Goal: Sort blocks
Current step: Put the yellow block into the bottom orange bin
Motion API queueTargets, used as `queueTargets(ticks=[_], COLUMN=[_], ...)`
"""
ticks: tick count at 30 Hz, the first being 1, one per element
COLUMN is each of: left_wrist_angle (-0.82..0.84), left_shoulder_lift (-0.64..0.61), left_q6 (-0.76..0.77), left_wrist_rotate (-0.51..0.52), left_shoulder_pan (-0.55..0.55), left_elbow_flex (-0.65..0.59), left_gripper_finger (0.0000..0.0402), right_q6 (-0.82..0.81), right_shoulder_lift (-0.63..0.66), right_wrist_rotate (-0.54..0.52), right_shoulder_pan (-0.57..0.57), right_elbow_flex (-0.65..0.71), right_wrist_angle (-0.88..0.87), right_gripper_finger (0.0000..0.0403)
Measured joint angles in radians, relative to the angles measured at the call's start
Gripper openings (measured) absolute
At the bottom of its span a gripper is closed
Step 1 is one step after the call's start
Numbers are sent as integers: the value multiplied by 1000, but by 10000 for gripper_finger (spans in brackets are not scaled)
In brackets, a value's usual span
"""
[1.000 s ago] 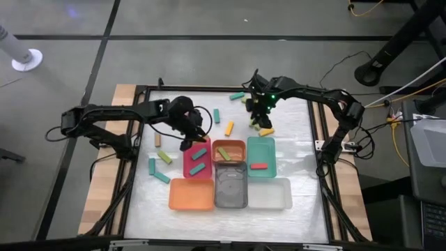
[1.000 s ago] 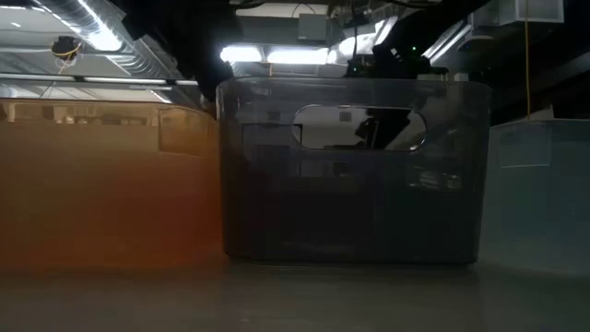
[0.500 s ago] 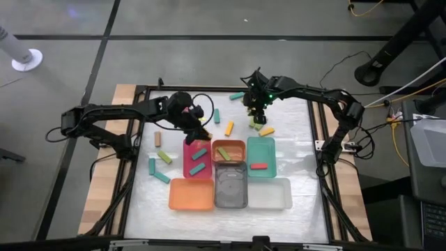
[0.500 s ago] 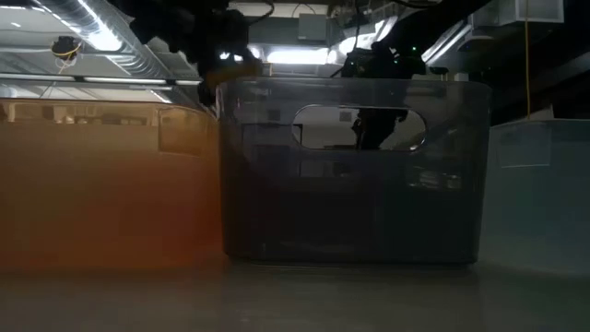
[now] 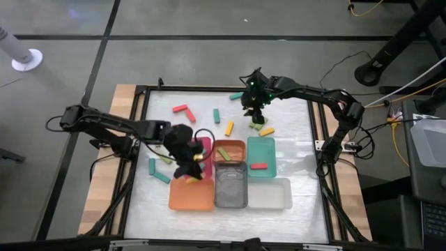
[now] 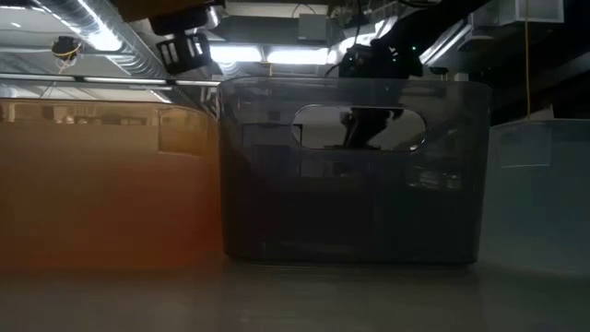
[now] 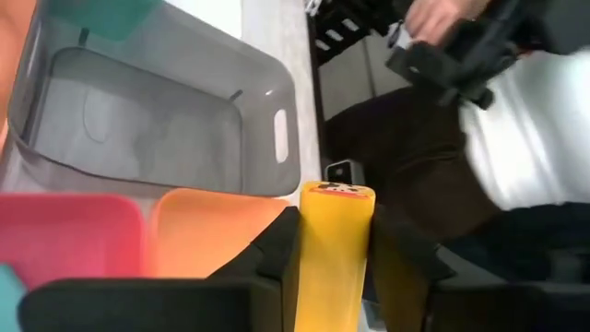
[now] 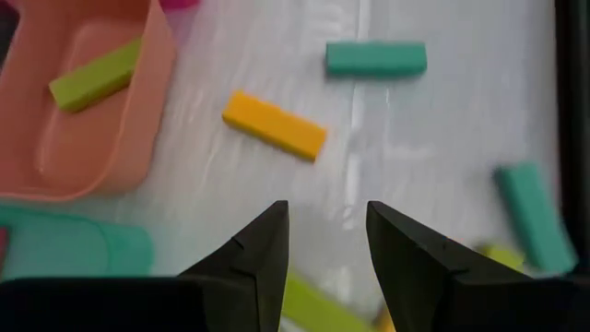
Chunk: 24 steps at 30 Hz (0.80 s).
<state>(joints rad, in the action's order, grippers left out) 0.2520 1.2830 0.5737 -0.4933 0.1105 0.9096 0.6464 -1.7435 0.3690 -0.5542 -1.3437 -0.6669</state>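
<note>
My left gripper (image 5: 187,169) hangs over the far rim of the orange tray (image 5: 190,195) and is shut on a yellow block (image 7: 336,249). My right gripper (image 8: 327,267) is open above the far part of the table and touches nothing. Below it lie a yellow block (image 8: 274,124), two teal blocks (image 8: 375,58) (image 8: 530,217) and a lime one (image 8: 318,304). Two red blocks (image 5: 185,111) lie flat farther left. A lime block (image 8: 97,74) lies in the brown-orange tray (image 5: 228,151), and a red block (image 5: 258,166) in the teal tray (image 5: 261,150). My left gripper pinches the yellow block between its two fingers (image 7: 277,254), by the block's long sides. The block lies along the fingers, and its free end (image 7: 339,192) sticks out past the fingertips. It is lifted clear, above the orange tray (image 7: 212,231).
Six trays stand in two rows at the table's middle: pink (image 5: 203,145), brown-orange and teal behind, orange, grey (image 5: 231,185) and clear (image 5: 269,193) in front. Teal blocks (image 5: 157,171) lie left of the pink tray. A person (image 7: 516,138) stands beyond the table's near edge.
My left gripper has moved from the far-left side of the pink tray toward the table's near edge, carrying the yellow block, and now hangs over the orange tray's far rim. Two red blocks that the arm covered now show. My right gripper has shifted slightly toward the far-left.
</note>
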Motion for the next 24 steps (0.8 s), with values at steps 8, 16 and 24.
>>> queueTargets(ticks=[8, 16, 24], left_wrist_angle=[0, 10, 53], left_shoulder_lift=[0, 12, 69], left_q6=[118, 153, 318], left_wrist_rotate=[108, 217, 299], left_shoulder_pan=[112, 191, 209], left_elbow_flex=[0, 0, 0], left_gripper_finger=[93, 108, 148], right_q6=[263, 373, 441], right_shoulder_lift=[-7, -79, -184], right_wrist_rotate=[2, -46, -112], right_shoulder_pan=[119, 209, 207], right_elbow_flex=[-1, -2, -2], right_wrist_angle=[79, 144, 153], right_gripper_finger=[147, 147, 147])
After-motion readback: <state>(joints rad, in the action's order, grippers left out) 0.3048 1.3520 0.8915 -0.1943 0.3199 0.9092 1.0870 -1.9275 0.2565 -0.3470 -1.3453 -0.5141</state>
